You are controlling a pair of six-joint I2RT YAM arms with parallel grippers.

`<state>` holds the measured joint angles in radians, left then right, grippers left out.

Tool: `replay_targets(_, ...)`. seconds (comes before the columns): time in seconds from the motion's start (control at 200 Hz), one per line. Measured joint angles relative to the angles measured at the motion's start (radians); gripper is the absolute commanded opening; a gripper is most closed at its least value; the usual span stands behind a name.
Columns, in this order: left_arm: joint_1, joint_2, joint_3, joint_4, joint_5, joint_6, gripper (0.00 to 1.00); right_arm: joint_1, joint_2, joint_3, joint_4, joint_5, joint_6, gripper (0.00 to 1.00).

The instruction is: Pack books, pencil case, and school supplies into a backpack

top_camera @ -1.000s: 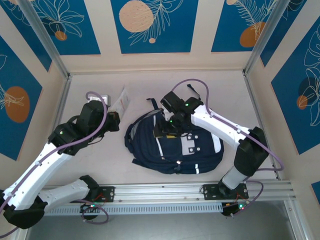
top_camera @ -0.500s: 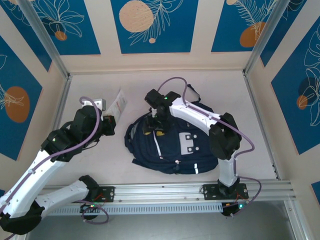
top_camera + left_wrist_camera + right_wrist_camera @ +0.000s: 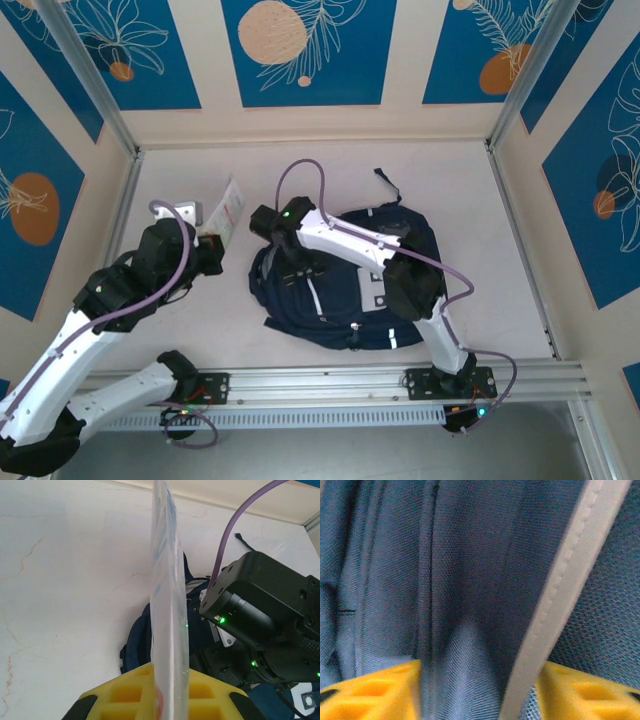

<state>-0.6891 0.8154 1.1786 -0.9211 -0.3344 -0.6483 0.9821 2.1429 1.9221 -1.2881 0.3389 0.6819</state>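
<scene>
Clamped edge-up in the left gripper (image 3: 212,246), the school supplies packet (image 3: 228,208) hangs just left of the backpack (image 3: 335,318), whose left-edge fabric the right gripper (image 3: 477,680) straddles, grip unclear.

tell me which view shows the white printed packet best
Top external: the packet shows its printed face, tilted up left of the backpack. Left wrist sees it edge-on, clamped in the left end effector.

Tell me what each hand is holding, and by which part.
Left hand pinches the white-and-blue packet by one end. Right hand straddles backpack fabric beside a white stripe; a grip cannot be told.
</scene>
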Motion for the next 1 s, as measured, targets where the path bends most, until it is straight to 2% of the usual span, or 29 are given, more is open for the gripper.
replay_targets(0.115,0.000,-0.009,-0.004,-0.005,-0.003,0.000,0.00,0.003,0.003,0.000,-0.006,0.025,0.011,0.11)
replay_targets(0.19,0.000,-0.017,-0.010,-0.008,-0.007,0.000,0.00,0.006,-0.003,-0.007,0.014,0.014,0.009,0.00)
replay_targets(0.435,0.000,-0.027,-0.020,-0.016,-0.007,0.000,0.00,-0.069,-0.131,-0.072,0.071,-0.129,-0.079,0.00)
replay_targets(0.725,0.010,0.003,-0.020,-0.049,0.008,-0.006,0.00,-0.298,-0.447,-0.211,0.116,-0.440,-0.234,0.00)
replay_targets(0.825,0.031,0.031,-0.020,-0.053,0.073,-0.008,0.00,-0.398,-0.540,-0.308,0.170,-0.616,-0.270,0.00)
replay_targets(1.0,0.063,0.071,-0.085,0.025,0.330,-0.001,0.00,-0.566,-0.628,-0.425,0.268,-0.848,-0.262,0.00)
